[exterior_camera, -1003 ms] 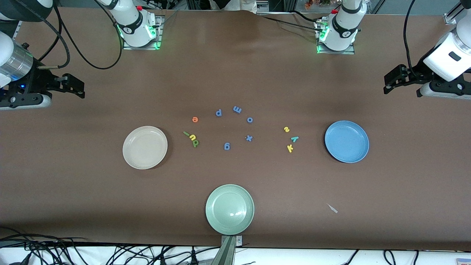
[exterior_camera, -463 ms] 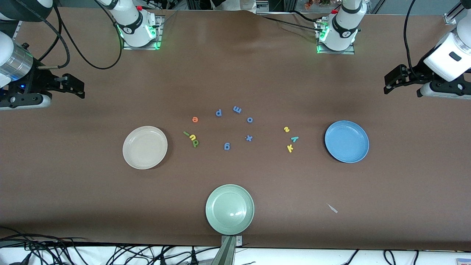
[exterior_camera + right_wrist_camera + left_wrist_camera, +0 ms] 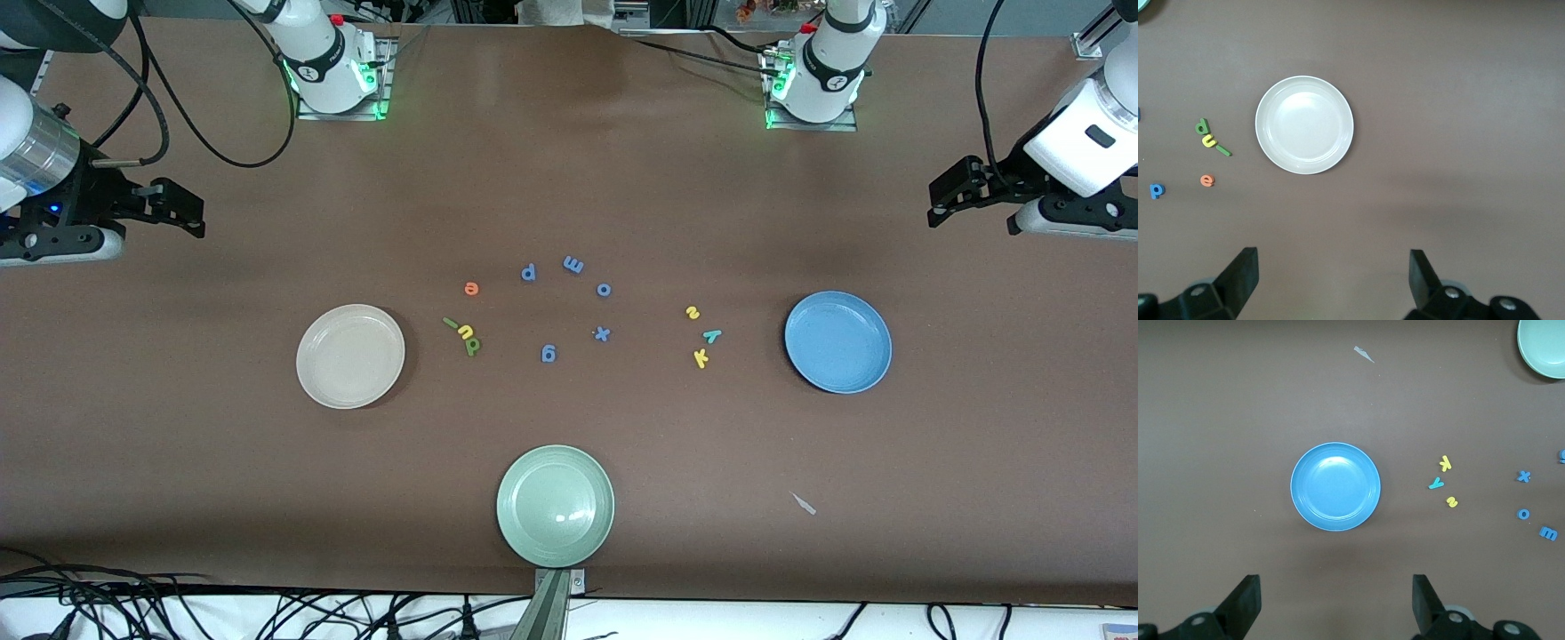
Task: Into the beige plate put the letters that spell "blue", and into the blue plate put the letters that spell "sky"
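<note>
The beige plate (image 3: 350,356) (image 3: 1305,125) lies empty toward the right arm's end. Beside it lie the orange e (image 3: 471,288) (image 3: 1207,180), green l (image 3: 450,323), yellow u (image 3: 464,332) and green b (image 3: 472,346). The blue plate (image 3: 837,341) (image 3: 1335,487) lies empty toward the left arm's end, with the yellow s (image 3: 693,312), teal y (image 3: 712,335) and yellow k (image 3: 701,357) beside it. My right gripper (image 3: 188,214) (image 3: 1333,277) hangs open and empty over bare table at its end. My left gripper (image 3: 935,206) (image 3: 1337,600) waits likewise, open.
Several all-blue letters, among them a p (image 3: 528,272), an m (image 3: 573,264) and a g (image 3: 548,353), lie between the two groups. A pale green plate (image 3: 555,505) sits nearest the front camera. A small pale scrap (image 3: 804,504) lies on the brown table.
</note>
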{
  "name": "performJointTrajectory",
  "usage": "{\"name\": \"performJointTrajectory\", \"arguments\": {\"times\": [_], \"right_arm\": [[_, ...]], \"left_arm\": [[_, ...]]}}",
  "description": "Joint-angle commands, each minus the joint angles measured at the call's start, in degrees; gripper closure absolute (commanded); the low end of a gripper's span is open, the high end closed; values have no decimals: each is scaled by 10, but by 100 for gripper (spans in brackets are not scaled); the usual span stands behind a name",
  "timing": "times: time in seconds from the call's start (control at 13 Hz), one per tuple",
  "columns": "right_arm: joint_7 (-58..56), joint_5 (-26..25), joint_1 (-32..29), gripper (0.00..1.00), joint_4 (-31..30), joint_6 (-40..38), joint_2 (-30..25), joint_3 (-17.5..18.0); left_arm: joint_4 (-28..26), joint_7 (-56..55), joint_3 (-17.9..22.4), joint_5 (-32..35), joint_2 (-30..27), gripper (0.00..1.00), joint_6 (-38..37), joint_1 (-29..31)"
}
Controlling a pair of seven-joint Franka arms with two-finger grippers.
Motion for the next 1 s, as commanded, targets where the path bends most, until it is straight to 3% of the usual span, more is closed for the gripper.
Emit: {"name": "performJointTrajectory", "arguments": {"times": [0.0, 0.93], "right_arm": [[2, 13, -2, 0, 10, -1, 3, 0], [2, 14, -2, 0, 10, -1, 2, 0]], "left_arm": [[18, 13, -3, 12, 8, 0, -11, 4], [18, 9, -1, 3, 9, 0, -11, 10]]}}
